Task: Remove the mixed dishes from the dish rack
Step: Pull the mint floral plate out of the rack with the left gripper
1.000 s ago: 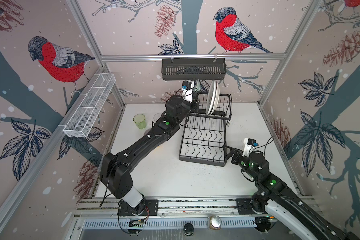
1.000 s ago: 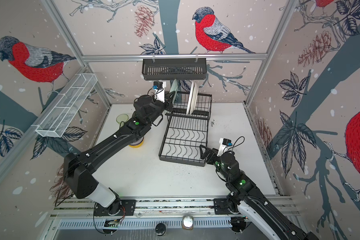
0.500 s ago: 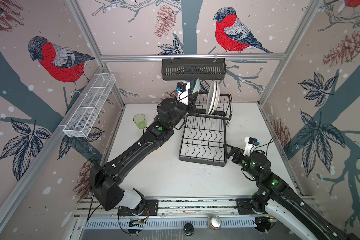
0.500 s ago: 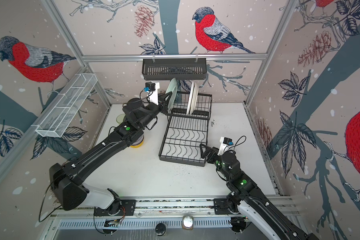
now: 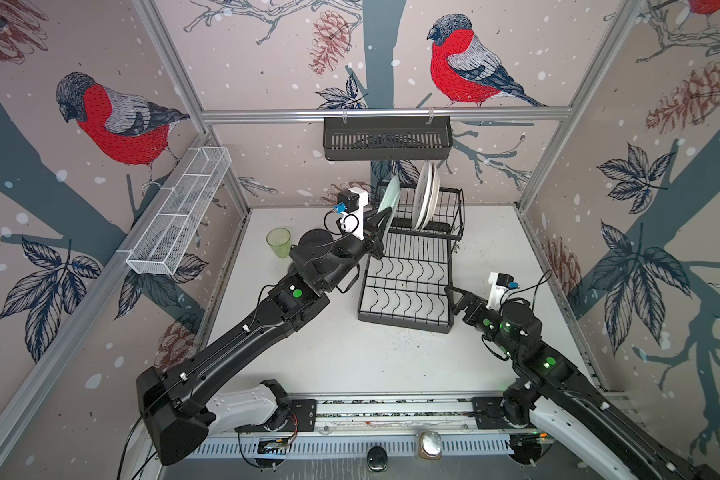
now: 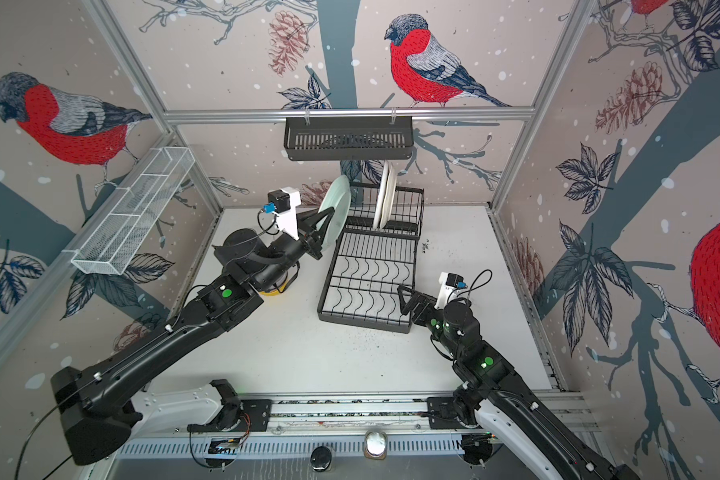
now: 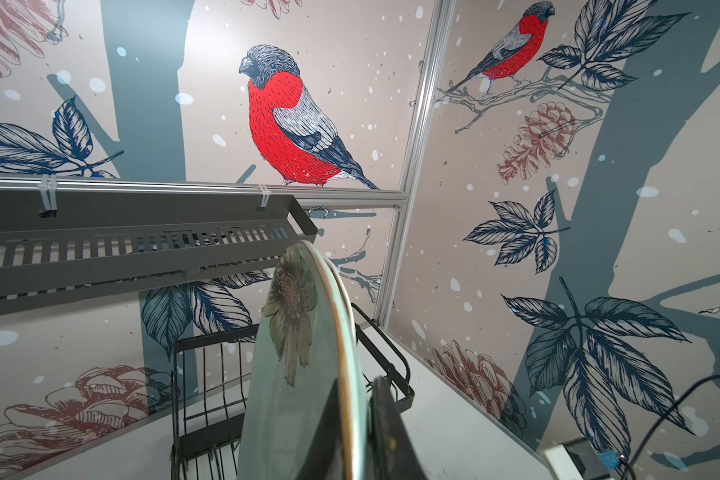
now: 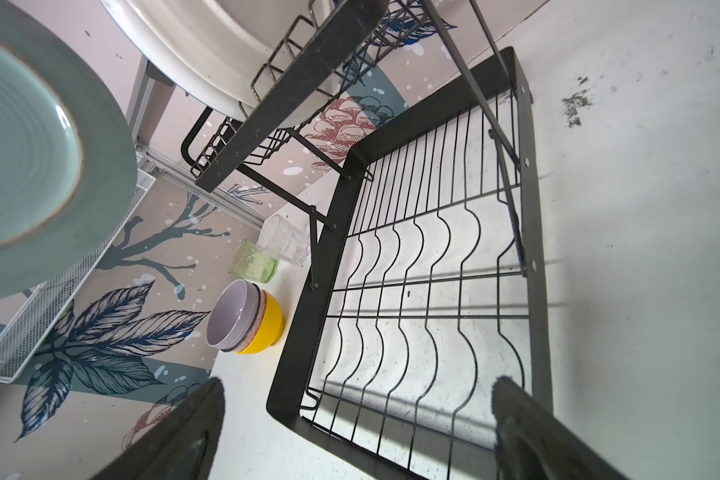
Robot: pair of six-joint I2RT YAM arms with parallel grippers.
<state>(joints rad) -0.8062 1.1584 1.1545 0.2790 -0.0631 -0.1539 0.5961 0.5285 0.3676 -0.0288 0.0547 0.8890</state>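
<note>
Where the left gripper (image 6: 321, 227) reaches the left end of the raised tier, its jaws are pressed onto the lower rim of the pale green plate (image 6: 336, 207). The left wrist view shows that rim running edge-on between the black fingers (image 7: 329, 432).

- Pale green plate: on edge, slightly tilted, at the left side of the dish rack (image 5: 408, 286). Whether its bottom edge touches the wires cannot be told.
- Dish rack: black wire, on the white table (image 5: 350, 357), raised tier at the back.
- White plates (image 5: 427, 198): two, upright, close together in the raised tier, right of the green plate and apart from it.
- Right gripper (image 5: 454, 297): jaws spread wide, holding nothing, just beside the rack's near right corner. Its fingers (image 8: 175, 436) frame the lower tier in the right wrist view.
- Green glass (image 5: 278, 242): upright on the table, left of the rack.
- Clear glass (image 8: 285, 239): just beside the green glass.
- Bowls: lilac bowl (image 8: 231, 318) nested in pink-patterned bowl (image 8: 257, 321), nested in yellow bowl (image 8: 271, 326). The stack is on the table left of the rack, near the glasses.
- Shelf basket (image 5: 387, 139): dark, slatted, hung on the back rail above the rack.
- Mesh trough (image 5: 179, 212): white, on the left wall rail.
</note>
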